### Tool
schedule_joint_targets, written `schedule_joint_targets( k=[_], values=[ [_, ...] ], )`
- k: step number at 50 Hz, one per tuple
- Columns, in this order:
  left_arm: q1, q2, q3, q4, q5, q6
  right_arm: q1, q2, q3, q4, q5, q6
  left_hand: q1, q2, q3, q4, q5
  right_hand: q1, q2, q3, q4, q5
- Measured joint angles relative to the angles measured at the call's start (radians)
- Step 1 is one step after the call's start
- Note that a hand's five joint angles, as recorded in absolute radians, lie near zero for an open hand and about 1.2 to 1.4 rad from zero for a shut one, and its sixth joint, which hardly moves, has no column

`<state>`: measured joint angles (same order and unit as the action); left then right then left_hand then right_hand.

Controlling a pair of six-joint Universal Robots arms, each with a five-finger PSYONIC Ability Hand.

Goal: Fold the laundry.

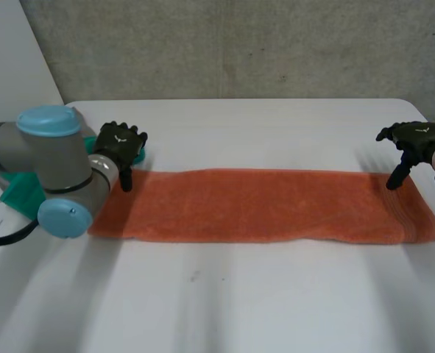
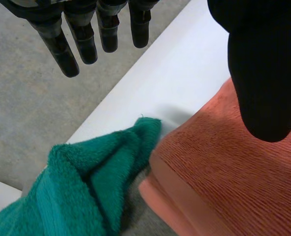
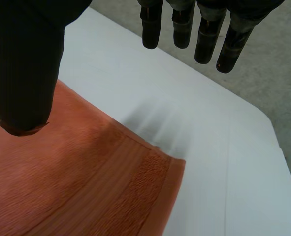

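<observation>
An orange towel (image 1: 265,204) lies across the white table as a long folded strip. My left hand (image 1: 120,149) hovers open over its far left corner, the thumb (image 2: 266,73) above the orange towel (image 2: 234,177) and the fingers (image 2: 86,37) past its edge. My right hand (image 1: 411,143) hangs open above the far right corner, its thumb (image 3: 24,64) over the orange towel (image 3: 71,182) and its fingers (image 3: 204,34) beyond the towel's far edge. Neither hand holds cloth.
A green towel (image 2: 81,182) lies bunched against the orange towel's left end, also seen as the green towel (image 1: 22,193) behind my left arm. The white table (image 1: 239,301) is bare in front. The table's far edge (image 3: 194,83) runs close beyond my right hand's fingers.
</observation>
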<state>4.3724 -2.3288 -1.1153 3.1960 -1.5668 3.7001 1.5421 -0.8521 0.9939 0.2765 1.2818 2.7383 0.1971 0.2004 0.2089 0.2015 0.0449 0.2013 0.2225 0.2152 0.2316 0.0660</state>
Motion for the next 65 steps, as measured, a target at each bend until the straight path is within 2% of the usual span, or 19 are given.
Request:
schedule_joint_targets(
  k=[7, 12, 16, 21, 25, 27, 28, 29, 30, 31, 32, 33, 36, 47, 53, 56, 60, 63, 65],
  values=[
    [-0.006, 0.102, -0.192, 0.038, 0.008, 0.0, -0.034, -0.146, 0.232, -0.029, -0.051, -0.075, 0.0, 0.0, 0.0, 0.0, 0.0, 0.0, 0.0, 0.0, 0.0, 0.0],
    [-0.006, 0.205, -0.344, 0.062, 0.012, -0.004, -0.101, -0.237, 0.439, -0.058, -0.105, -0.167, 0.0, 0.0, 0.0, 0.0, 0.0, 0.0, 0.0, 0.0, 0.0, 0.0],
    [-0.007, 0.26, -0.412, 0.091, 0.017, -0.015, -0.124, -0.264, 0.543, -0.109, -0.128, -0.215, 0.0, 0.0, 0.0, 0.0, 0.0, 0.004, 0.006, 0.006, 0.004, 0.003],
    [-0.012, 0.305, -0.464, 0.141, 0.023, -0.047, -0.143, -0.271, 0.638, -0.22, -0.139, -0.258, 0.0, 0.0, 0.0, 0.0, 0.0, 0.096, 0.116, 0.134, 0.118, 0.106],
    [-0.02, 0.315, -0.476, 0.161, 0.024, -0.068, -0.152, -0.258, 0.655, -0.264, -0.137, -0.265, 0.0, 0.0, 0.0, 0.0, 0.0, 0.143, 0.16, 0.188, 0.171, 0.154],
    [-0.025, 0.317, -0.48, 0.168, 0.024, -0.079, -0.156, -0.24, 0.656, -0.287, -0.135, -0.266, 0.0, 0.0, 0.0, 0.0, 0.0, 0.211, 0.241, 0.264, 0.246, 0.225],
    [-0.027, 0.317, -0.482, 0.171, 0.024, -0.084, -0.159, -0.225, 0.654, -0.302, -0.133, -0.266, 0.0, 0.0, 0.0, 0.0, 0.0, 0.298, 0.351, 0.362, 0.345, 0.318],
    [-0.027, 0.317, -0.482, 0.171, 0.024, -0.084, -0.159, -0.225, 0.654, -0.302, -0.133, -0.266, 0.0, 0.0, 0.0, 0.0, 0.0, 0.298, 0.351, 0.362, 0.345, 0.318],
    [-0.029, 0.316, -0.483, 0.173, 0.024, -0.087, -0.161, -0.209, 0.65, -0.317, -0.13, -0.266, 0.0, 0.0, 0.0, 0.0, 0.0, 0.364, 0.44, 0.441, 0.424, 0.395],
    [-0.029, 0.316, -0.484, 0.173, 0.024, -0.088, -0.161, -0.205, 0.648, -0.321, -0.129, -0.266, 0.0, 0.0, 0.0, 0.0, 0.0, 0.53, 0.615, 0.599, 0.581, 0.541],
    [-0.029, 0.316, -0.485, 0.173, 0.024, -0.088, -0.162, -0.198, 0.646, -0.329, -0.126, -0.267, 0.0, 0.0, 0.0, 0.0, 0.0, 0.567, 0.636, 0.639, 0.621, 0.579],
    [-0.029, 0.315, -0.487, 0.173, 0.025, -0.088, -0.163, -0.19, 0.642, -0.34, -0.122, -0.269, 0.0, 0.0, 0.0, 0.0, 0.0, 0.737, 0.882, 0.878, 0.865, 0.826],
    [-0.028, 0.313, -0.489, 0.172, 0.025, -0.088, -0.166, -0.182, 0.636, -0.351, -0.111, -0.276, 0.0, 0.0, 0.0, 0.0, 0.0, 0.777, 0.951, 0.95, 0.948, 0.908],
    [-0.019, 0.325, -0.494, 0.17, 0.026, -0.087, -0.276, -0.205, 0.616, -0.363, -0.059, -0.341, -0.005, -0.005, -0.006, -0.004, 0.0, 0.776, 0.951, 0.955, 0.956, 0.91],
    [-0.019, 0.353, -0.51, 0.17, 0.026, -0.088, -0.37, -0.23, 0.557, -0.364, -0.03, -0.426, -0.005, -0.005, -0.006, -0.004, 0.0, 0.777, 0.951, 0.967, 0.956, 0.91],
    [-0.019, 0.369, -0.523, 0.17, 0.026, -0.088, -0.398, -0.237, 0.505, -0.362, 0.013, -0.489, -0.005, -0.005, -0.006, -0.004, 0.0, 0.777, 0.951, 0.967, 0.956, 0.911],
    [-0.019, 0.38, -0.532, 0.169, 0.026, -0.088, -0.37, -0.247, 0.47, -0.373, 0.038, -0.52, -0.005, -0.005, -0.006, -0.004, 0.0, 0.777, 0.951, 0.967, 0.956, 0.921],
    [-0.02, 0.386, -0.535, 0.17, 0.025, -0.088, -0.291, -0.271, 0.457, -0.402, 0.029, -0.513, -0.005, -0.005, -0.006, -0.004, 0.0, 0.777, 0.951, 0.967, 0.956, 0.921],
    [-0.02, 0.393, -0.534, 0.17, 0.024, -0.088, -0.193, -0.303, 0.457, -0.433, 0.002, -0.492, -0.005, -0.005, -0.006, -0.004, 0.0, 0.777, 0.951, 0.972, 0.956, 0.921]
  ],
)
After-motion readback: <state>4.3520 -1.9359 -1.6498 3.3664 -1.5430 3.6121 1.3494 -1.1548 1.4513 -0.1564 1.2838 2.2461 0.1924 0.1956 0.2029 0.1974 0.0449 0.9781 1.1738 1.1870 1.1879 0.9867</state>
